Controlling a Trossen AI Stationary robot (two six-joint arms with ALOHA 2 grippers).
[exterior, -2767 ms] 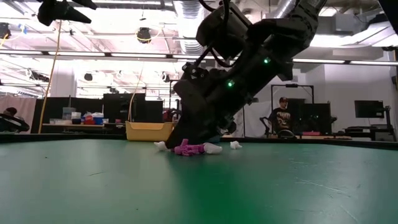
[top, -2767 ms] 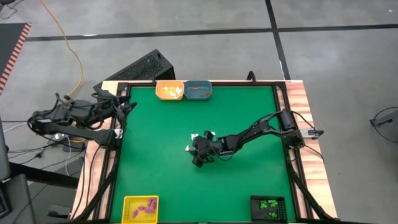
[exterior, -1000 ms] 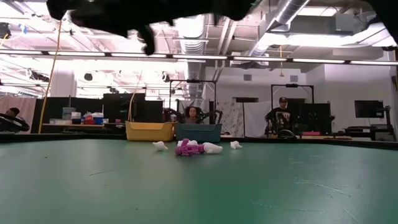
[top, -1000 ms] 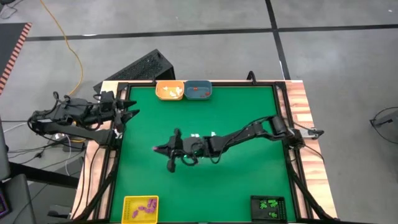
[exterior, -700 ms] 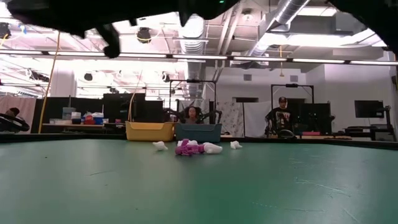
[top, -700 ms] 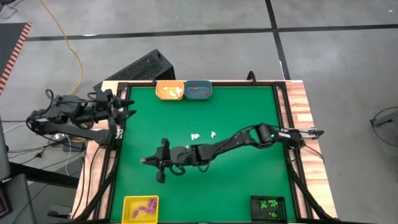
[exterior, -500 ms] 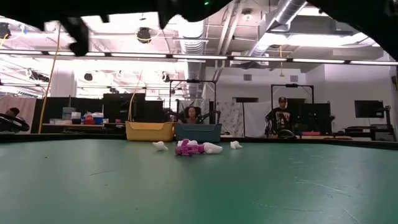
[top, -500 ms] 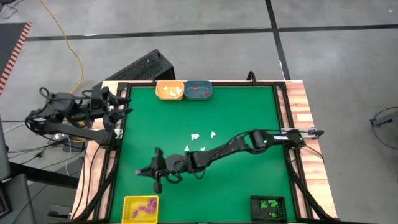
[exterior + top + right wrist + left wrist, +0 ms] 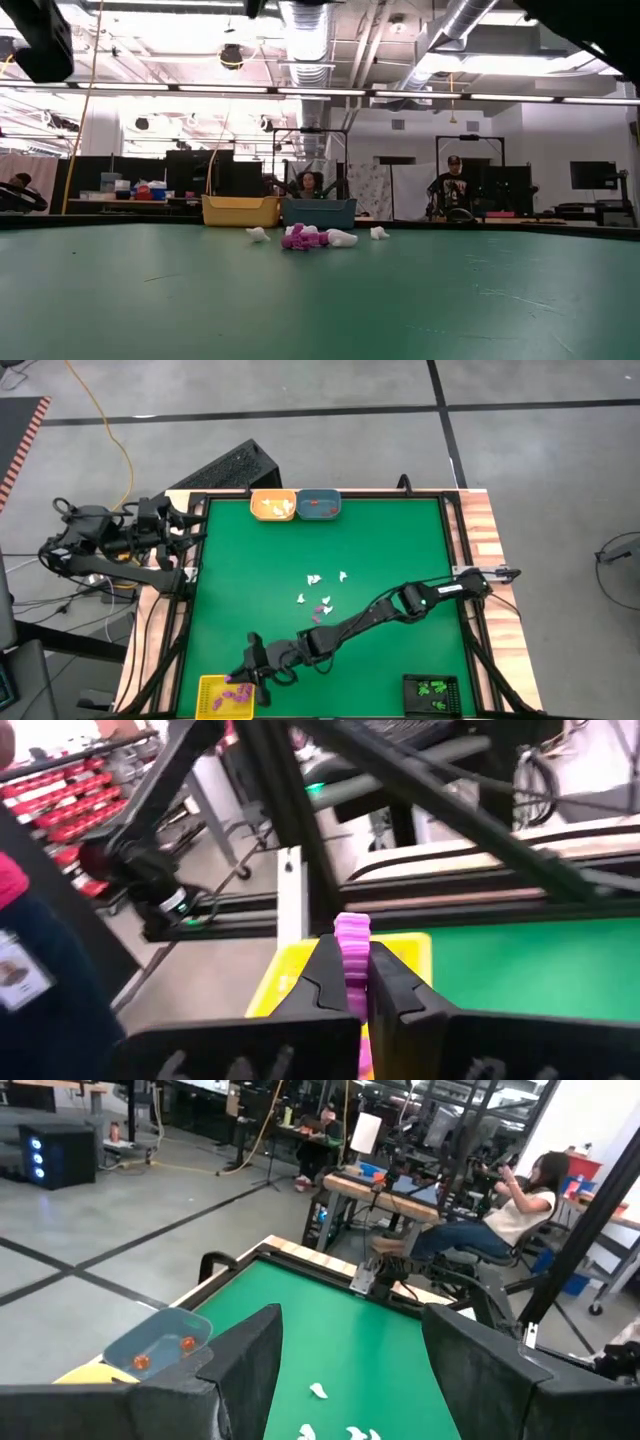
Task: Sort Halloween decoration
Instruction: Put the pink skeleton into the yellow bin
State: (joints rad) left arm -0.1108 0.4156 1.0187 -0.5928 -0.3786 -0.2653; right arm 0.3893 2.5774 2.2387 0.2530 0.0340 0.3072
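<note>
The right gripper (image 9: 351, 982) pinches a purple trinket (image 9: 351, 952) right above the yellow tray (image 9: 208, 686). More trinkets (image 9: 321, 598) lie well behind it at mid-table. The left gripper (image 9: 345, 1370) waits beyond the table's edge, fingers spread wide.

Overhead and table-level cameras, two wrist cameras, all sharing the green table (image 9: 380, 540).

Both arms: dark, jointed links with exposed black cabling. Right gripper (image 9: 347, 982): matte black, flat tapered jaws. Left gripper (image 9: 350, 1380): broad, black jaws.
</note>
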